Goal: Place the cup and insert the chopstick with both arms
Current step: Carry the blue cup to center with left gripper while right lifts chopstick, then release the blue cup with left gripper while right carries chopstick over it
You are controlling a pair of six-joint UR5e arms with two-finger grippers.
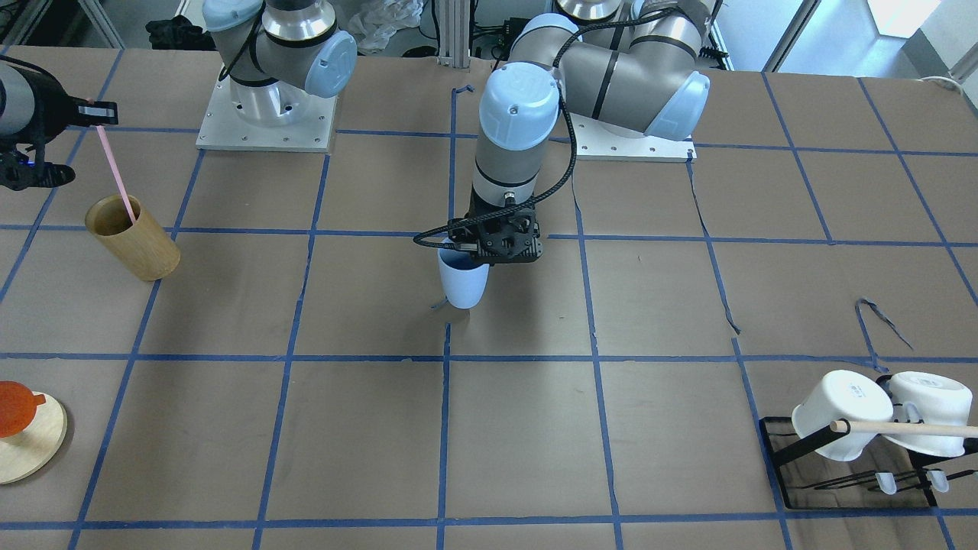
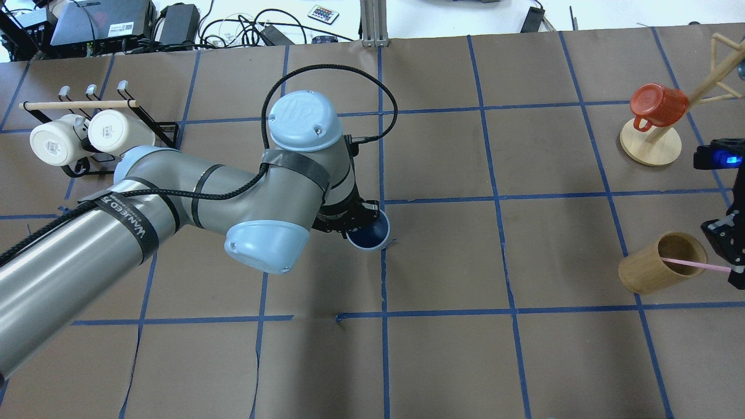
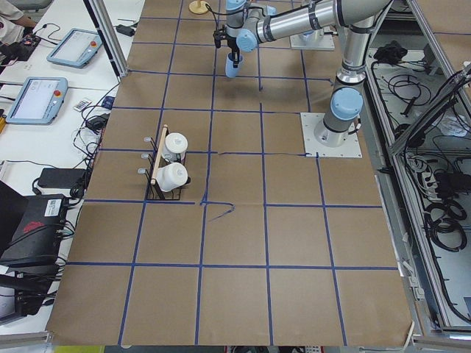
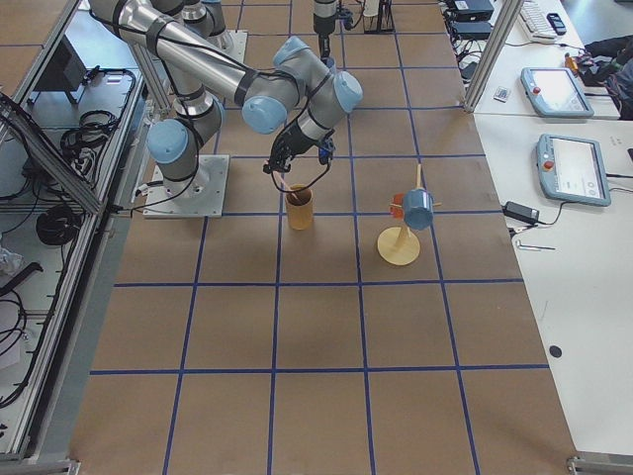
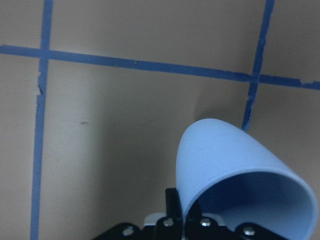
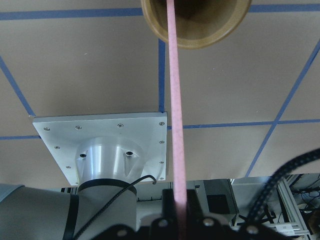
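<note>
Overhead exterior showed the left gripper (image 2: 356, 224) clamped on the rim of the pale blue cup (image 1: 464, 286) near the middle of the desk (image 1: 672, 428), its arm hiding the cup's near side. The right gripper (image 1: 95, 113) pinched the pink chopstick (image 1: 116, 172), whose tip sat inside the bamboo cup (image 1: 141, 244). A rack (image 2: 157, 131) of white mugs (image 2: 113, 131) and a stand (image 2: 651, 146) bearing a red mug (image 2: 657, 105) sat at opposite ends. Blue tape (image 1: 596, 359) gridded the brown paper; cables (image 2: 244, 26) lay beyond.
</note>
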